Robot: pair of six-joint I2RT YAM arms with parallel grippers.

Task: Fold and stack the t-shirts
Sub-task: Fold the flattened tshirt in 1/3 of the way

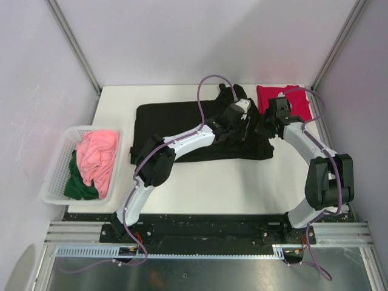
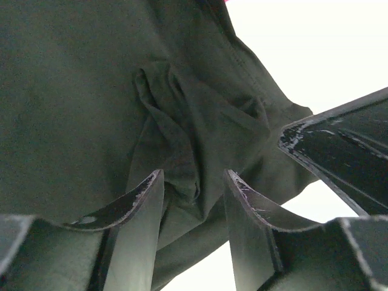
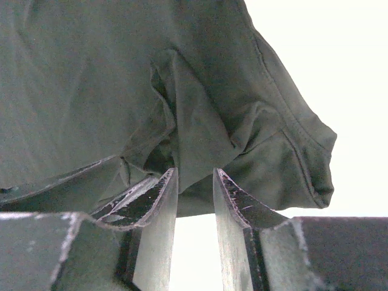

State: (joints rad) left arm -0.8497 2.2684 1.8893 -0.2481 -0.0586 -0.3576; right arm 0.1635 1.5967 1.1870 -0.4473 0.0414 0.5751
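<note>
The black shirt (image 1: 176,127) lies spread across the table (image 1: 212,182), its right edge bunched. The left gripper (image 2: 193,179) has its jaws still open over a thick fold. The right gripper (image 3: 194,174), just beside it, stands narrow, holding nothing, its tips apart above the shirt. The red shirt (image 1: 297,104) lies folded beyond.

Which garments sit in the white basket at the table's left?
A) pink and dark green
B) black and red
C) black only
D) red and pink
A: the basket holds a pink garment over a dark green garment; the black t-shirt and red t-shirt lie on the table.
</note>
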